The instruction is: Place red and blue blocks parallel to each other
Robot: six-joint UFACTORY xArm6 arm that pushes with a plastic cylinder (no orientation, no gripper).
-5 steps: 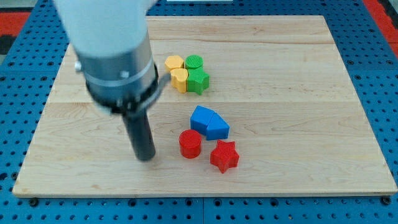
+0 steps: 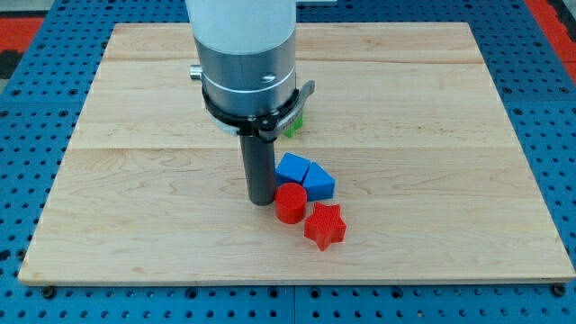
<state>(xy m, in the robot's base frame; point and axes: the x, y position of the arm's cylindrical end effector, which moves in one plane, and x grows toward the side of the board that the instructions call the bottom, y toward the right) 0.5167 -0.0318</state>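
My tip (image 2: pixel 262 200) rests on the board just left of the red cylinder (image 2: pixel 290 203), close to or touching it. Two blue blocks sit together above the cylinder: a blue cube-like block (image 2: pixel 291 168) and a blue wedge-like block (image 2: pixel 319 182) to its right. A red star (image 2: pixel 325 225) lies at the cylinder's lower right, touching it. The red pair and the blue pair form two short rows side by side.
The arm's grey body (image 2: pixel 247 63) hides the yellow and green blocks at the view's upper middle; only a sliver of a green block (image 2: pixel 294 125) shows. The wooden board (image 2: pixel 432 135) sits on a blue pegboard.
My tip has moved right, from well left of the red cylinder to right beside it. The red cylinder has shifted slightly right, towards the blue blocks. The arm now covers the yellow and green blocks.
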